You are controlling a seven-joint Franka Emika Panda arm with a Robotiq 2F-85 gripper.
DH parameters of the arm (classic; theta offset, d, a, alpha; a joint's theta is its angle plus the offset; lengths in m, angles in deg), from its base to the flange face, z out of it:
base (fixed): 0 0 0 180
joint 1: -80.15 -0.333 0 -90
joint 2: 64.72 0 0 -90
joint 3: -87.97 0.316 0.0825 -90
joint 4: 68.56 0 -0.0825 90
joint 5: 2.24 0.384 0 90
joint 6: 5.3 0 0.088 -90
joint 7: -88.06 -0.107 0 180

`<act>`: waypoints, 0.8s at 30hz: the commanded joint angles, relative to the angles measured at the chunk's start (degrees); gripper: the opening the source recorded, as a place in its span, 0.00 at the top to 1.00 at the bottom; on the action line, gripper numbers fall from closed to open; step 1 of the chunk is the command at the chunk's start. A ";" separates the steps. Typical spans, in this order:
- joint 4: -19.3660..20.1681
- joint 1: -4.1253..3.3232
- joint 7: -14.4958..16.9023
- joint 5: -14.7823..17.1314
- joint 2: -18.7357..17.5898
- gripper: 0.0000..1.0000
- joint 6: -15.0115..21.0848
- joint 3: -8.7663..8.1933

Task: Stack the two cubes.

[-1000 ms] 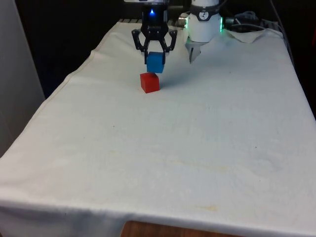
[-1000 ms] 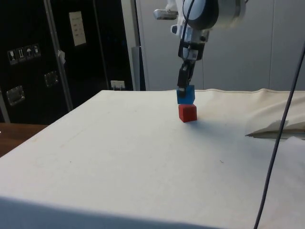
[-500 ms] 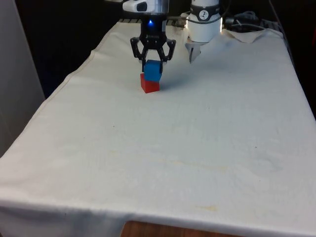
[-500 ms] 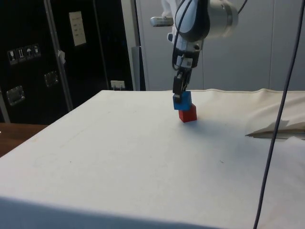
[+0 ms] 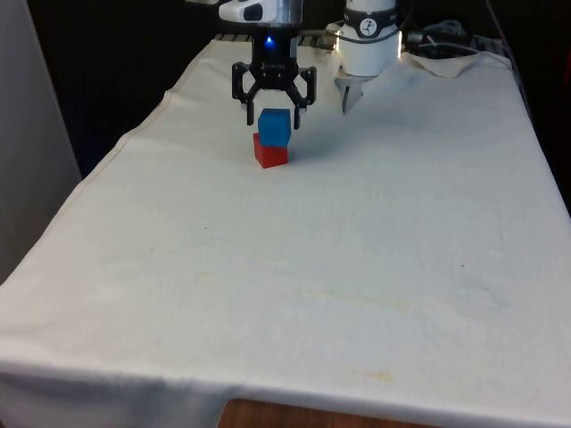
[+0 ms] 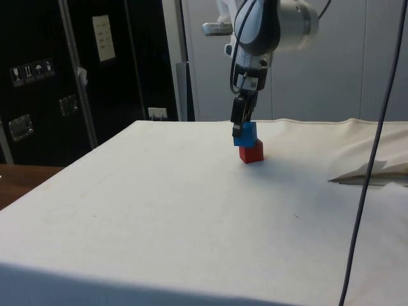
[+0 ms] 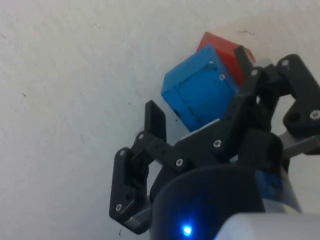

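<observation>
Front view, left to right: white cloth (image 5: 294,267) covers the table, w/ the stack at the far end, left of centre. Red cube (image 5: 269,152) sits on the cloth; blue cube (image 5: 274,126) sits on top of it, turned a bit relative to the red one and shifted slightly toward the front view's right. Gripper (image 5: 274,114) hangs straight over the stack, fingers spread apart, one each side of the blue cube w/ a visible gap on both sides, so not pinching it. Fingertips sit about level w/ the blue cube's upper half. Just right of the gripper, further back, the robot's white base (image 5: 369,40). At the far right corner, a rumpled fold of cloth (image 5: 446,61).

Side view: gripper (image 6: 238,127) comes down from above, tips beside the blue cube (image 6: 247,133) on its left side as seen here. Blue cube rests on red cube (image 6: 251,152), overhanging a little to the left. Fold of cloth (image 6: 370,173) lies well apart to the right. Dark cabinets (image 6: 76,70) behind, at left.

Wrist view: blue cube (image 7: 200,90) lies between the spread fingers (image 7: 155,122), clear of the one finger; contact w/ the other can't be told. Red cube (image 7: 227,50) peeks out from beneath the blue one, partly hidden.
</observation>
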 commanded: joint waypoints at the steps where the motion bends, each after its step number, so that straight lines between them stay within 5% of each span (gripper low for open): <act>1: -0.23 0.11 0.29 0.52 0.23 0.19 -0.40 0.29; 4: -0.23 0.11 0.29 0.46 0.23 0.00 -0.52 0.29; 19: -0.34 0.11 -0.57 -2.06 1.78 0.00 -0.92 -0.97; 20: -0.40 0.17 0.23 -0.34 2.18 0.00 -0.86 -0.11; 24: -0.23 0.34 -0.86 -2.81 3.61 0.00 -1.49 -0.86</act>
